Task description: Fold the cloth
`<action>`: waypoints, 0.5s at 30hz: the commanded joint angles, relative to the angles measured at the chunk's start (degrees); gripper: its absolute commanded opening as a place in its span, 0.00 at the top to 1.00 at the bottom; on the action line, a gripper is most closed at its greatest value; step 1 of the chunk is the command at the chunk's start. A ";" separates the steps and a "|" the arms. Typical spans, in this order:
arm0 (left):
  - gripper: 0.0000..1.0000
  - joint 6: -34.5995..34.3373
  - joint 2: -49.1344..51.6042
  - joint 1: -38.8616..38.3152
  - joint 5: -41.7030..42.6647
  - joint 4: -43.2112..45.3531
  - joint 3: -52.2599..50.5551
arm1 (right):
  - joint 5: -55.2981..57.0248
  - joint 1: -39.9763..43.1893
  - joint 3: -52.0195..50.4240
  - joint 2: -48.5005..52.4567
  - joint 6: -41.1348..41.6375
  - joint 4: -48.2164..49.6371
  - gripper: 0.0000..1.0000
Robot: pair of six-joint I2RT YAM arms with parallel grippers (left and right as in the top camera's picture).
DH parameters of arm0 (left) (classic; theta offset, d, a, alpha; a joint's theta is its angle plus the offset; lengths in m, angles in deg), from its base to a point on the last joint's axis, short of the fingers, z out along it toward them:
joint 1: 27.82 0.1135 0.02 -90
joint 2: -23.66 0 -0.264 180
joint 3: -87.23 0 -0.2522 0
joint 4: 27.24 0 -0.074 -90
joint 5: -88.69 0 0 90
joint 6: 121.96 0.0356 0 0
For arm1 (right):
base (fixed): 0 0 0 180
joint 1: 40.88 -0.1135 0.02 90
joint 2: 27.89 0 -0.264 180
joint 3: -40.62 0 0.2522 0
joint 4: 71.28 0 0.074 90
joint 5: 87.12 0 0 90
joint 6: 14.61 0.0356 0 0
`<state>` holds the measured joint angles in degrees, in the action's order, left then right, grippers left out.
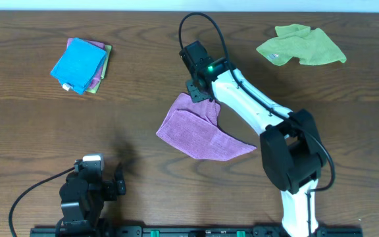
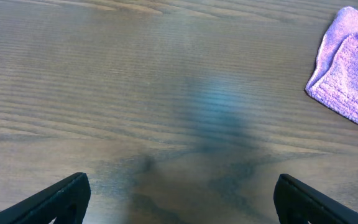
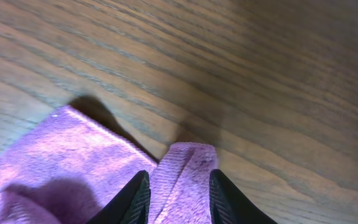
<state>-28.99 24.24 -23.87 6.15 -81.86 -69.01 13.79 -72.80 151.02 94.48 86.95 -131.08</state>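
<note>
Right gripper [image 3: 179, 185] part open above the purple cloth [image 3: 61, 155], left gripper [image 2: 182, 186] wide open, empty

No legible text, label, brand or number anywhere

The desk [image 1: 38, 125] is dark brown wood with fine grain along its length; a pale strip [image 1: 308, 4] shows beyond its far edge.

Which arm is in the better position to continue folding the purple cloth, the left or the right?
The right. The right gripper is part open just above the purple cloth. The left gripper is open and empty above the table, with the cloth off to one side.
</note>
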 commanded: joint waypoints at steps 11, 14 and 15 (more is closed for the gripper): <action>0.05 -0.39 -0.33 -0.17 -0.42 -0.90 -0.59 | 0.22 1.20 0.72 3.45 0.63 -1.27 0.72; 0.05 -0.39 -0.33 -0.17 -0.42 -0.90 -0.59 | 0.22 1.31 0.72 3.43 0.63 -1.29 0.90; 0.04 -0.39 -0.33 -0.17 -0.42 -0.90 -0.59 | 0.20 1.40 0.72 3.45 0.66 -1.31 0.95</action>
<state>-28.99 24.24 -23.85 6.15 -81.84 -69.01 13.77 -71.95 151.04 97.32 86.90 -132.35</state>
